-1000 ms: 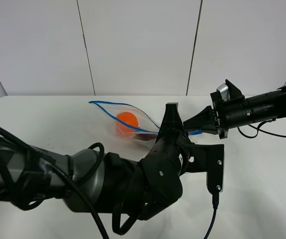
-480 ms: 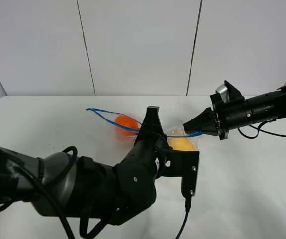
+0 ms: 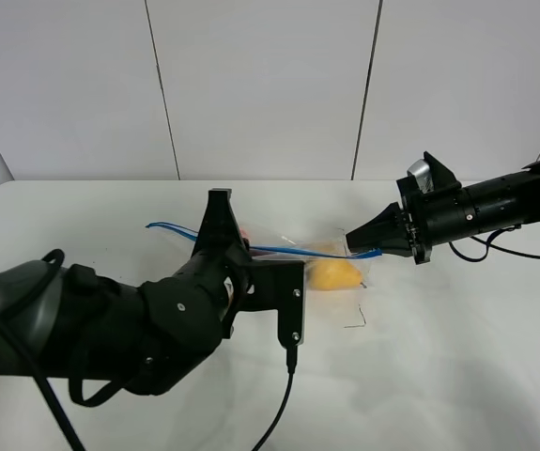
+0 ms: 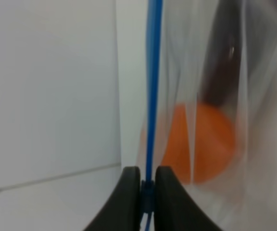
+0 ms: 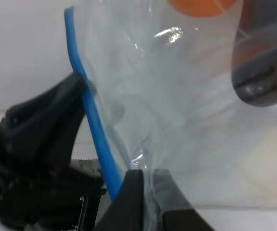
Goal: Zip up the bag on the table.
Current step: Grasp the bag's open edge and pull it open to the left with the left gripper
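Note:
The clear bag (image 3: 293, 252) hangs stretched above the white table (image 3: 467, 366), its blue zipper strip (image 3: 171, 228) running left to right. A yellow item (image 3: 333, 273) shows inside it. My left gripper (image 3: 224, 246) is shut on the zipper strip near its left part. In the left wrist view the two black fingers (image 4: 128, 192) pinch the strip (image 4: 152, 96), with an orange item (image 4: 203, 144) and a dark purple one (image 4: 225, 62) behind the plastic. My right gripper (image 3: 354, 241) is shut on the bag's right end. It grips the plastic (image 5: 150, 180) beside the blue strip (image 5: 92, 130).
The bulky left arm (image 3: 129, 329) lies across the table's left front, with a cable (image 3: 284, 404) trailing toward the front edge. The right arm (image 3: 495, 211) reaches in from the right. White wall panels (image 3: 260, 85) stand behind the table.
My left gripper has slid left along the zipper strip, away from the right gripper. The yellow item is still inside the bag. The right gripper has held still.

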